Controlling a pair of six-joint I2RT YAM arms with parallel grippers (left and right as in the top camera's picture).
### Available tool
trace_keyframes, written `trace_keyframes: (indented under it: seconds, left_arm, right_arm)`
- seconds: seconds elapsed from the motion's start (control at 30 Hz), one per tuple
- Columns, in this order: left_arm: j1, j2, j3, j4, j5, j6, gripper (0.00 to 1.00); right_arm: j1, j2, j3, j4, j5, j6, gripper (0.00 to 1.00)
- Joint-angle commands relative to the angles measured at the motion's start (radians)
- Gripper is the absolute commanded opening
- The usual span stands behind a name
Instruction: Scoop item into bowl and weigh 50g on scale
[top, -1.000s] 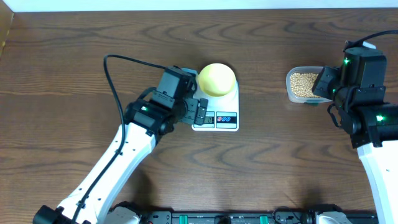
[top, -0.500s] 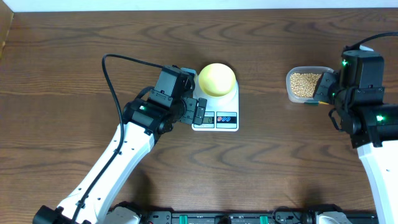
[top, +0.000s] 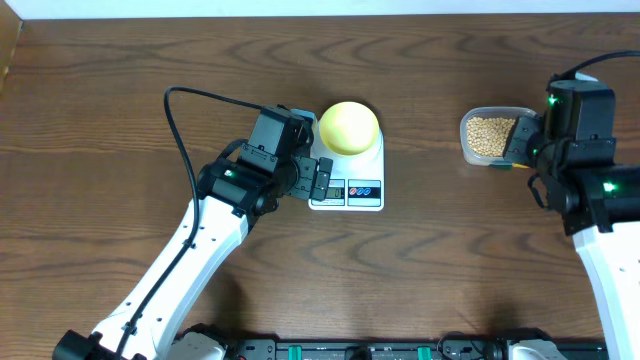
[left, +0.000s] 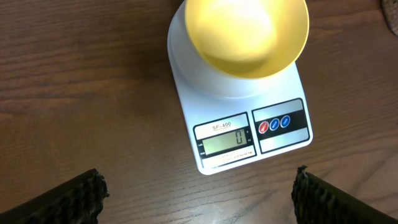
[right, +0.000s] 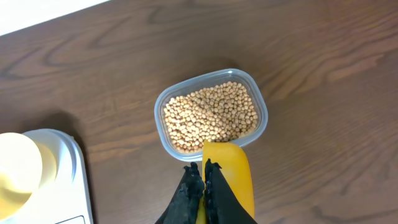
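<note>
The pale-yellow bowl (top: 349, 126) (left: 247, 34) stands empty on the white scale (top: 350, 186) (left: 239, 130), whose display reads 0. My left gripper (top: 322, 180) (left: 198, 196) is open and empty, at the scale's left front edge. The tan beans (top: 489, 134) (right: 210, 116) fill a clear plastic tub (top: 468, 148) (right: 168, 145) at the right. My right gripper (right: 203, 169) is shut on a yellow scoop (right: 229, 174), whose tip is held above the tub's near rim. The scale and bowl also show in the right wrist view (right: 59, 180).
The dark wood table (top: 420, 260) carries only the scale and the tub. A black cable (top: 180, 130) loops off the left arm. The table's far edge meets a white wall (top: 300, 8).
The right arm has moved only very slightly since the earliest frame, and is still moving slowly. The left arm has barely moved.
</note>
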Motion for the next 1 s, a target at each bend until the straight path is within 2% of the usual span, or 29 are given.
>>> trace_keyframes:
  seconds: [0.0, 0.6, 0.97]
  left_arm:
    - [0.005, -0.012, -0.009, -0.003, 0.01, 0.01, 0.98]
    - [0.005, -0.012, -0.009, -0.003, 0.01, 0.01, 0.98]
    - [0.005, -0.012, -0.009, -0.003, 0.01, 0.01, 0.98]
  right_arm:
    - [-0.006, 0.029, 0.01, 0.003, 0.008, -0.017, 0.01]
    - [-0.006, 0.291, 0.01, 0.014, -0.055, -0.011, 0.01]
    - [-0.009, 0.311, 0.01, 0.113, -0.01, -0.054, 0.01]
